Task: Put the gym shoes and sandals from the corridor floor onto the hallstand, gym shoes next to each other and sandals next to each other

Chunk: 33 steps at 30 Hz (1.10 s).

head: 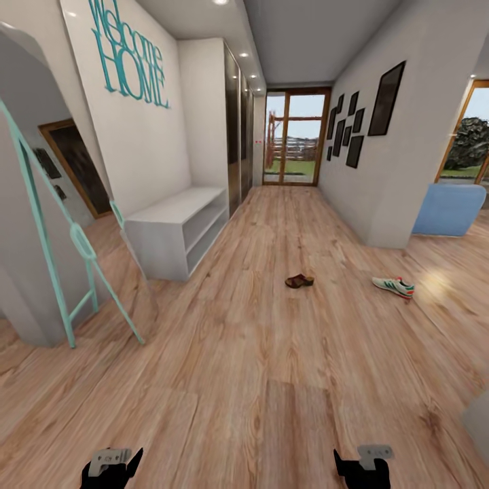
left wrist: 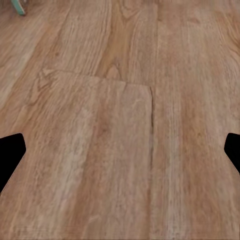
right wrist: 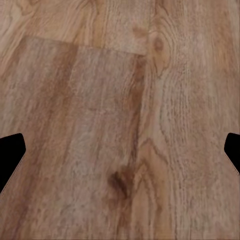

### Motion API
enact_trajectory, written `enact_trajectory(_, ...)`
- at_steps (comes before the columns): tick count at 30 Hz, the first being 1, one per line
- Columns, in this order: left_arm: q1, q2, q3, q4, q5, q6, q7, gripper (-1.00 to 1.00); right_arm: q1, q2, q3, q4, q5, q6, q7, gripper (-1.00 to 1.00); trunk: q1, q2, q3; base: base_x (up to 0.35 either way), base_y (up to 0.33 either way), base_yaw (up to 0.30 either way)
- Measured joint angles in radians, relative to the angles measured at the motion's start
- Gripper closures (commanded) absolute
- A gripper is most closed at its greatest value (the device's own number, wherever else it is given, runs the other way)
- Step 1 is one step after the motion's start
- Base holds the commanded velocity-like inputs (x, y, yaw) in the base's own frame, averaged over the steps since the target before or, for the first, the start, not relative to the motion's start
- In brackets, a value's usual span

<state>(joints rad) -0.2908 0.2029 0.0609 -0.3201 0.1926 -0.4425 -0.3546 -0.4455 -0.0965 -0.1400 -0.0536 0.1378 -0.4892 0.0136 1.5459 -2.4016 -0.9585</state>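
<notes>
Corridor seen from the head camera, before any pickup. A brown sandal (head: 299,280) lies on the corridor floor (head: 272,367) ahead, slightly right of centre; a gym shoe (head: 393,286) lies farther right, well apart from it, near the corner of the right wall. I see only one of each; where the second sandal and second gym shoe are, I cannot tell.

Against the far left wall stands a pale low bench (head: 178,231) with two open shelves. I cannot confirm that it is the hallstand, since no back panel or upper shelves show above it. Setting shoes on the wrong unit is the first risk.

My left gripper (head: 112,468) and right gripper (head: 362,467) hang at the near edge, both with fingers spread apart and empty; each wrist camera looks down on bare planks between the finger tips.

Further risks, as I judge them: the teal frame (head: 75,238) at near left may catch the base or left arm on a turn, and a flat sandal may slide away from a low grasp.
</notes>
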Motion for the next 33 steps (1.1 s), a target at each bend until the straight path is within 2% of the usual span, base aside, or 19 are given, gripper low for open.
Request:
enact_trajectory(27,0.0,0.0,0.0,0.0,0.0,0.0,0.0,-1.0,0.002,0.0,0.0,-0.001,0.0,0.0,-0.004,-1.0,0.0,0.0,0.0,0.339,0.0,0.0)
enact_trajectory(33,0.0,0.0,0.0,0.0,0.0,0.0,0.0,-1.0,0.002,0.0,0.0,-0.001,-0.001,0.0,-0.004,-1.0,0.0,0.0,0.001,0.339,0.0,-0.099)
